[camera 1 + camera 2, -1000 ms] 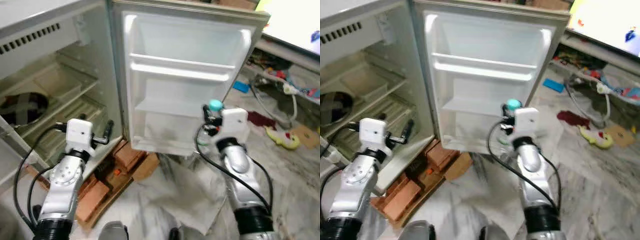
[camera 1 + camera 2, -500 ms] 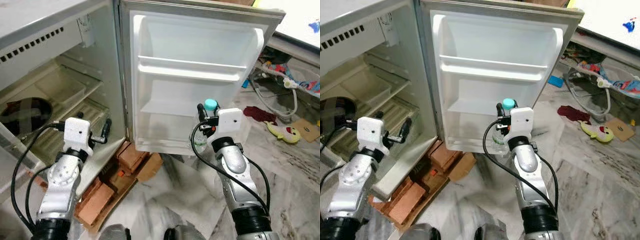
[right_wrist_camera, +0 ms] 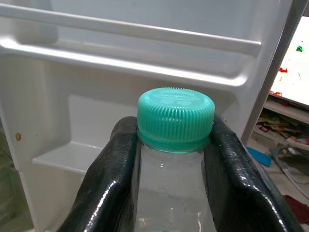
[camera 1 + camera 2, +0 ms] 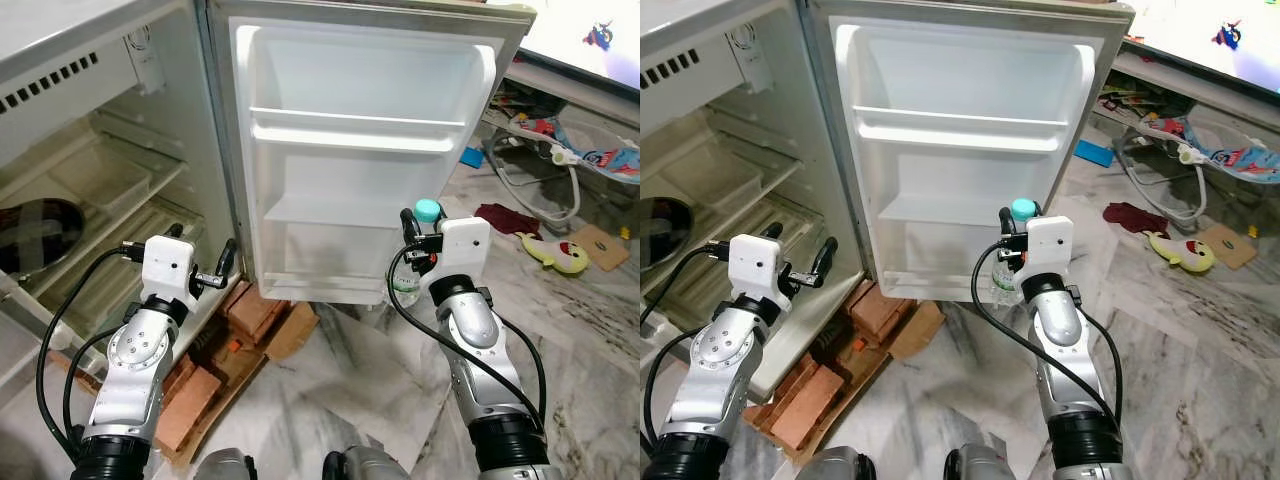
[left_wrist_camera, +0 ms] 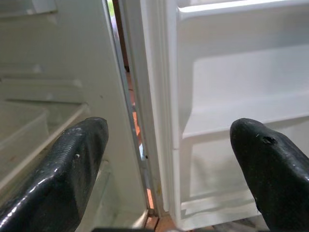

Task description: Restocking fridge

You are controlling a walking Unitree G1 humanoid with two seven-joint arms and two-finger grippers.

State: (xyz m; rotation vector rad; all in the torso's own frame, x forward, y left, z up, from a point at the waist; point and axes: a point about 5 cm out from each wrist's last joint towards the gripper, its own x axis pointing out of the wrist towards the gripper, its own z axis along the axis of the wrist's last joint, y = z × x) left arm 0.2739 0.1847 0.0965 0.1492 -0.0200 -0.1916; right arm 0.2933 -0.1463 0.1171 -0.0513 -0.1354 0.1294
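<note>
Right gripper (image 4: 412, 232) clamped on the teal-capped bottle (image 3: 175, 145) — held, as a second ago, before the open door's (image 4: 360, 130) lower shelf (image 4: 330, 212); placement pending.

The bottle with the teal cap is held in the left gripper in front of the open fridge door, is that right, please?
Not quite: the bottle is held in the right gripper, as the right wrist view shows. It does have a teal cap and is in front of the open fridge door.
</note>
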